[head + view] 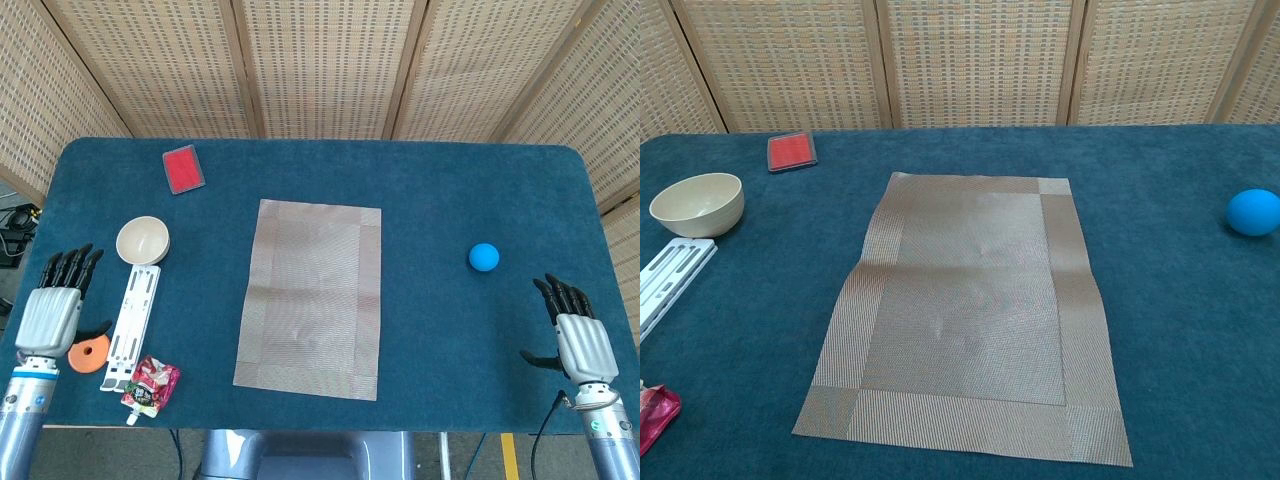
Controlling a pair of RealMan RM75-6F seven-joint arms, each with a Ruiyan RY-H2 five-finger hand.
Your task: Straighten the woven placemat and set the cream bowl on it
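**Both hands open at the table's near corners, bowl off the mat**

The woven placemat [311, 297] lies flat in the middle of the blue table [450, 190], its long sides running away from the robot and its edges roughly square to the table's — a faint crease crosses it about a third of the way down in the chest view. Nothing sits on it.

The left hand [52, 311] hovers at the near left edge of the table, palm down, its dark fingers [70, 266] straight and slightly fanned, pointing away from the robot and holding nothing. The cream bowl [142, 240] stands upright just ahead of those fingertips and a little to their inner side, well apart from the placemat's left edge. A white perforated metal strip [130, 324] lies beside the hand, one end touching or nearly touching the bowl. An orange ring [91, 353] lies by the thumb, and a red-and-white snack pouch [150, 386] lies just beyond the strip's near end. A red card [183, 168] lies far ahead of the fingers.

The right hand [575, 337] mirrors it at the near right edge — fingers [560, 296] extended and spread, thumb out to the side, empty. A blue ball [484, 257] rests ahead of these fingertips, toward the placemat.
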